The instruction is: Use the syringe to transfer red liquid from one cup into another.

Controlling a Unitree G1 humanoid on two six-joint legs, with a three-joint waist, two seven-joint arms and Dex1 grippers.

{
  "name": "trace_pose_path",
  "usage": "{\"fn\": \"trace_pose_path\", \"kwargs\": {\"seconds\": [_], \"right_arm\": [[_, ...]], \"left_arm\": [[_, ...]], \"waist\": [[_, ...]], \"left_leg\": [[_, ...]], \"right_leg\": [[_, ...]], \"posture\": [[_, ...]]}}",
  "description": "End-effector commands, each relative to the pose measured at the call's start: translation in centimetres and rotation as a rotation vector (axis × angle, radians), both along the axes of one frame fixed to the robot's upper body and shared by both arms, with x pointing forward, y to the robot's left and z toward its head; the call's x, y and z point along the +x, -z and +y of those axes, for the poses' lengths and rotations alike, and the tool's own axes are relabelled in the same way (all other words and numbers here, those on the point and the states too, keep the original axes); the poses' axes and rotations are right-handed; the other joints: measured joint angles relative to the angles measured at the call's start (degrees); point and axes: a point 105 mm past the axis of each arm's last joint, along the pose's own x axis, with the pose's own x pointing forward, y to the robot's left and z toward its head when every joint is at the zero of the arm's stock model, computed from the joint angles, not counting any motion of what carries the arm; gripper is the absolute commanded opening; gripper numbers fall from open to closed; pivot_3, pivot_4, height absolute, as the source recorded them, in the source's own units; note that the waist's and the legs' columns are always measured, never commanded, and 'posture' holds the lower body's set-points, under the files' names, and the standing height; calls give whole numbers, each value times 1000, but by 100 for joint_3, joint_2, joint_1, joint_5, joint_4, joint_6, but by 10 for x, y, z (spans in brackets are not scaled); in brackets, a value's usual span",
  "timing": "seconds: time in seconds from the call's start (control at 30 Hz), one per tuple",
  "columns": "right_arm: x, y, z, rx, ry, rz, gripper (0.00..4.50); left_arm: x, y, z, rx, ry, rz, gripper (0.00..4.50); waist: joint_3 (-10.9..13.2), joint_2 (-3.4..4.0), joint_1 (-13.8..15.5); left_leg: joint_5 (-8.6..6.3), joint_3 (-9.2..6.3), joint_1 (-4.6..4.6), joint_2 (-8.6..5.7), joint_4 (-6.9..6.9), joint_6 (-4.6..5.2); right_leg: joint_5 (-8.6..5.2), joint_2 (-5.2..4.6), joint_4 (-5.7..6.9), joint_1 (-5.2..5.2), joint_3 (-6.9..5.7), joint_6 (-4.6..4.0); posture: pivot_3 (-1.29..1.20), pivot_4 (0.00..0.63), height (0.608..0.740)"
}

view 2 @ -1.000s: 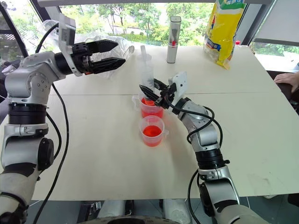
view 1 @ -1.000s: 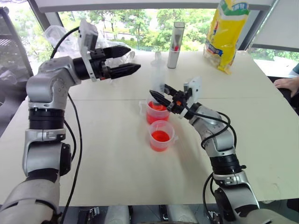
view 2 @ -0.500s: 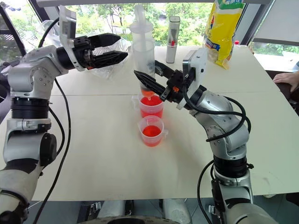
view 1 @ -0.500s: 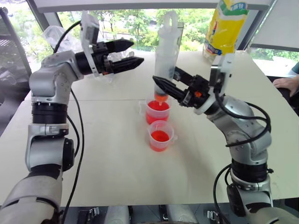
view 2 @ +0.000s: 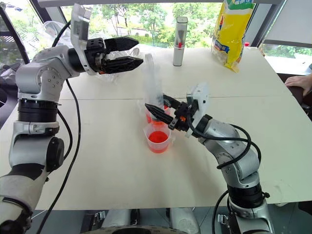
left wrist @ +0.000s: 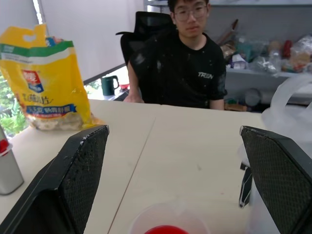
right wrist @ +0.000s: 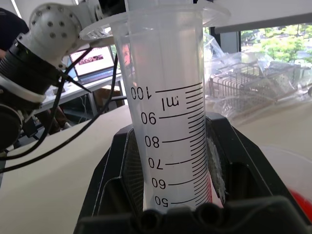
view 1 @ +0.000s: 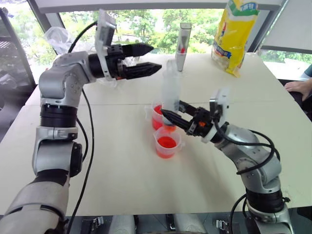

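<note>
My right gripper is shut on the lower barrel of the syringe, which stands upright. Its tip hangs just over the far rim of the nearer, smaller cup, which holds red liquid. Close behind stands the wider cup, also with red liquid and partly hidden by the syringe and fingers. In the right wrist view the marked barrel between the pads looks clear. My left gripper is open and empty. It is held high, left of the syringe's top, and points toward it.
A yellow bag and an upright grey tube stand at the table's far side. A crumpled clear plastic bag lies at the back left. A person's hand rests at the right edge; the person sits across the table.
My right gripper lifted the syringe out of the farther cup, then brought it back and down over the nearer cup. My left gripper drifted a little to the right, still open.
</note>
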Motion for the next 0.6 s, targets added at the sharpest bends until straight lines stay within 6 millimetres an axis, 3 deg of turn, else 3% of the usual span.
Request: {"fn": "trace_pose_path", "kwargs": {"seconds": [0.03,0.33,0.6], "right_arm": [[-5,-8,0,15,-6,-55,1394],[-7,-6,1,18,-8,-58,1394],[-5,-6,-1,14,-2,-59,1394]], "left_arm": [[-12,-12,-5,-5,44,-45,4430],[-17,-13,-16,-6,93,-43,4430],[-22,-7,-4,34,96,-26,4430]], "waist": [[0,0,2],[0,0,11],[0,0,4]], "left_leg": [[0,0,0,0,0,0],[0,-1,0,0,1,0],[0,-3,3,1,0,0]], "right_leg": [[0,0,0,0,0,0],[0,0,0,1,0,0],[0,4,1,1,1,0]], "posture": [[0,150,740],[0,150,740],[0,150,740]]}}
